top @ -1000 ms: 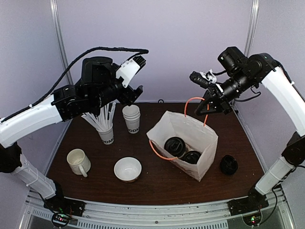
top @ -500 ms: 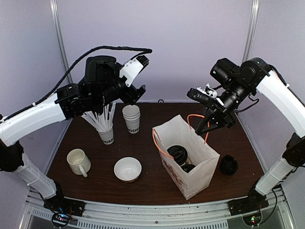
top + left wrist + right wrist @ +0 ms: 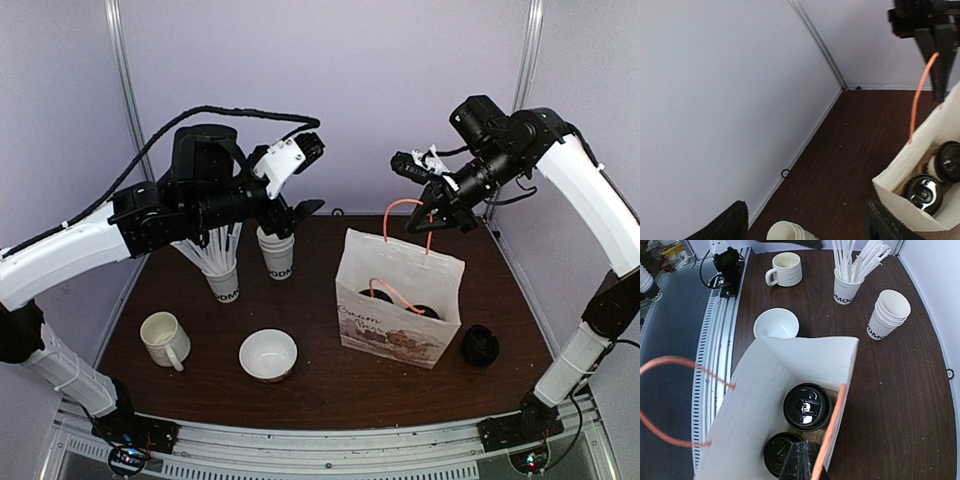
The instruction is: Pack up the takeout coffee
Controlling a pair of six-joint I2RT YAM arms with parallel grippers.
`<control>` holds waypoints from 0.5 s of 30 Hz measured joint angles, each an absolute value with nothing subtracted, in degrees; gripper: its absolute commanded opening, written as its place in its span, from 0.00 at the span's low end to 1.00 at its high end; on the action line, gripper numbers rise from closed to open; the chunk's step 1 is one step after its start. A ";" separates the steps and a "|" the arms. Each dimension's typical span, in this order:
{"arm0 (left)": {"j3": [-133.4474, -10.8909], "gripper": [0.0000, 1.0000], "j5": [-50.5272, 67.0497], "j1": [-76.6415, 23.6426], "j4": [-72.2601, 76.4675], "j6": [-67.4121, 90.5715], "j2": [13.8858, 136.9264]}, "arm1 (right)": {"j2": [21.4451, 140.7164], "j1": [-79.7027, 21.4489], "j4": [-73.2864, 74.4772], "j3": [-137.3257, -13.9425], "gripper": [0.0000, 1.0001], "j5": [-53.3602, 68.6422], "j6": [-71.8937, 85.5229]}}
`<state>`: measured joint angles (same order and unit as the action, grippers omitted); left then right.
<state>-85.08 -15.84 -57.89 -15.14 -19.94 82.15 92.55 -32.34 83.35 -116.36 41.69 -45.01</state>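
Observation:
A white paper bag (image 3: 400, 305) with orange handles (image 3: 405, 210) hangs from my right gripper above the brown table, right of centre. Two black-lidded takeout coffee cups stand inside it: one lid (image 3: 807, 407) in the middle and one (image 3: 780, 452) partly under my fingers. Both also show in the left wrist view (image 3: 922, 192). My right gripper (image 3: 435, 208) is above the bag's far edge, shut on the far orange handle (image 3: 832, 427). My left gripper (image 3: 297, 205) is open and empty, raised above the stack of lidless cups, left of the bag.
A stack of lidless paper cups (image 3: 277, 250) and a cup of straws (image 3: 222, 272) stand at the back left. A white mug (image 3: 163, 338) and a white bowl (image 3: 268, 354) sit near the front left. A loose black lid (image 3: 479, 345) lies right of the bag.
The bag was leaning open toward the camera and now hangs more upright, pulled up by its handle. My right gripper moved only slightly overall. My left gripper shifted slightly right and lower.

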 measured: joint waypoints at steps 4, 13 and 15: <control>-84.99 0.78 -4.80 -57.91 -15.00 -18.13 82.63 | 94.32 -31.88 81.38 -117.78 0.00 39.70 -44.58; -84.60 0.77 5.87 -57.91 -15.14 -16.56 86.72 | 95.26 -31.88 80.77 -118.50 0.00 41.28 -44.82; -84.49 0.78 5.69 -57.91 -15.00 -16.82 86.46 | 94.76 -31.88 81.43 -117.40 0.00 42.59 -45.67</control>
<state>-84.49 5.69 -57.91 -15.00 -16.82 86.46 94.76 -31.88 81.43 -117.40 42.59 -45.67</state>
